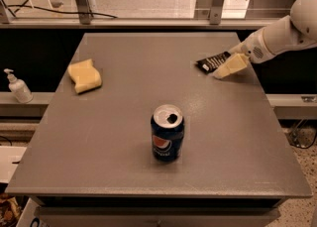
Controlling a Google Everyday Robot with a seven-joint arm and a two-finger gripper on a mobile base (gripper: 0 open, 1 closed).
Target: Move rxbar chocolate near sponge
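Observation:
The rxbar chocolate is a thin black bar with white print, lying flat near the table's far right edge. My pale yellow gripper comes in from the right on a white arm and sits low at the bar's right end, touching or overlapping it. The sponge is a pale yellow block on the left side of the table, far from the bar and the gripper.
A blue Pepsi can stands upright in the front middle of the grey table. A white pump bottle stands on a ledge left of the table. A rail with posts runs behind the table's far edge.

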